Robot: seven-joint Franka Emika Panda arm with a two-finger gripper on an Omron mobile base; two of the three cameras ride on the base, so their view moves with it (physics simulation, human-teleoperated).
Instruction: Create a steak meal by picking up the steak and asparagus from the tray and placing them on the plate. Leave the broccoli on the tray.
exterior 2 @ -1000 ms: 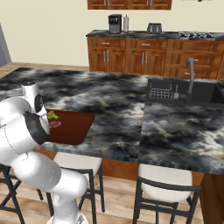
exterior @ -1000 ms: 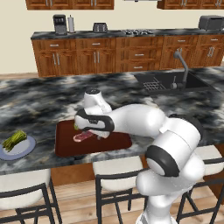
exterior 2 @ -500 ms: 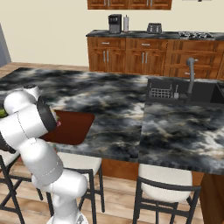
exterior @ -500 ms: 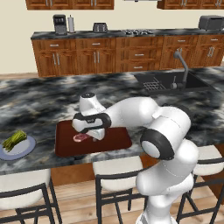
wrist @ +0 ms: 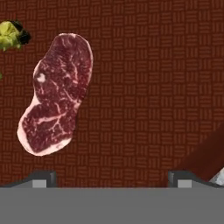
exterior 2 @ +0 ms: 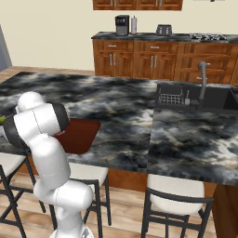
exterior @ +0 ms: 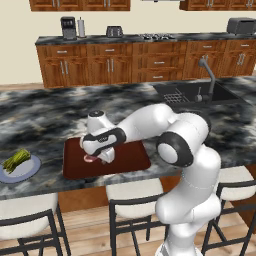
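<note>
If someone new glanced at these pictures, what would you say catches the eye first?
Probably the marbled red steak lying flat on the dark reddish-brown tray, left of centre in the hand view, with the broccoli at the upper left corner. In the left base view the white arm bends low over the tray, and the asparagus already lies on the plate to its left.

Pincer (exterior: 103, 158) low over tray (exterior: 130, 159), beside steak (exterior: 91, 158); asparagus (exterior: 16, 160) lies on plate (exterior: 26, 171).
</note>
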